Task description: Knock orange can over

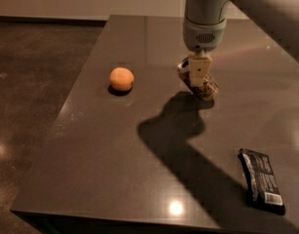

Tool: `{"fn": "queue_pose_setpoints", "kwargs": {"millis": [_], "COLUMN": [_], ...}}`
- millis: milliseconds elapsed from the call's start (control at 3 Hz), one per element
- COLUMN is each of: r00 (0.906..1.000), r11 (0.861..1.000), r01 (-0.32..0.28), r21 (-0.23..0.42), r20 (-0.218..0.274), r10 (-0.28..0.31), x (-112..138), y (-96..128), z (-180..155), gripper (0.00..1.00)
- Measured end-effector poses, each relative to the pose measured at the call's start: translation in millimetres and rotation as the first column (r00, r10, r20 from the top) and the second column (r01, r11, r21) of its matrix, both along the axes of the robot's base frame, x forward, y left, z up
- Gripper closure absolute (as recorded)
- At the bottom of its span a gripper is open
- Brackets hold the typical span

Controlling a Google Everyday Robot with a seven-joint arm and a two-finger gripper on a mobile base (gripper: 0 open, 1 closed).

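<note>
The orange can (206,87) is on the dark table (139,145), right of the middle, and leans steeply with its silver top toward the upper left. My gripper (198,72) comes down from the grey wrist above and sits against the can's upper part, covering much of it. The can's lower end touches the table next to the arm's shadow.
A round orange fruit (121,78) lies on the table to the left of the can. A black snack wrapper (262,180) lies near the front right corner. The table's left and front edges drop to a dark floor (32,82).
</note>
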State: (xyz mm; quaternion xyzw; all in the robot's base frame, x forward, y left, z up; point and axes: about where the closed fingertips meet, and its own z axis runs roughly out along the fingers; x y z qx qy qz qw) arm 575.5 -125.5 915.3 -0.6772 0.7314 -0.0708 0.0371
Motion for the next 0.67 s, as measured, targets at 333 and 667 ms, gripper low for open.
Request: {"fn": "queue_pose_setpoints", "kwargs": {"millis": [333,667], "r00": [0.9992,0.9975], "r11": [0.998,0.996], "r01": [-0.040,-0.071], "r21": [-0.042,-0.050], "r20": [-0.009,0.006], "r10": [0.040,0.071], "x": [-4.3,-0.6], "y": [4.2,10.4], "z": [-6.9,-13.0], "gripper": [0.11,0.00]}}
